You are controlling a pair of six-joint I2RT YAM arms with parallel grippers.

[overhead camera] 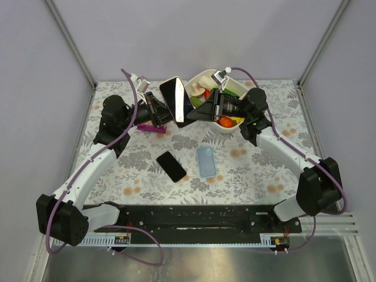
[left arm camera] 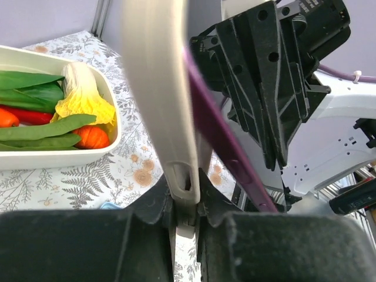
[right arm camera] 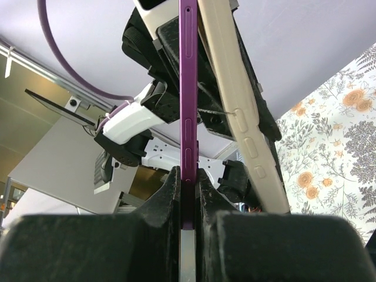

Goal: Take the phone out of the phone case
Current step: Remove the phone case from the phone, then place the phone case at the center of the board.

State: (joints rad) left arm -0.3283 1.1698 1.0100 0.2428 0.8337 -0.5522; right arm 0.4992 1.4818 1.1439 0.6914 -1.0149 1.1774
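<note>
Just left of the bowl, above the desk | left claw pinching cream phone case | right claw pinching purple phone | phone angled off case, seemingly joined at one end

Bright, even light falls from above. The top view is clear all over. Shadows on the worktop are soft and faint. In the wrist views the left pincer and right pincer are dark and blurry up close. The cream case looks smeared; the purple phone looks sharper.
</note>
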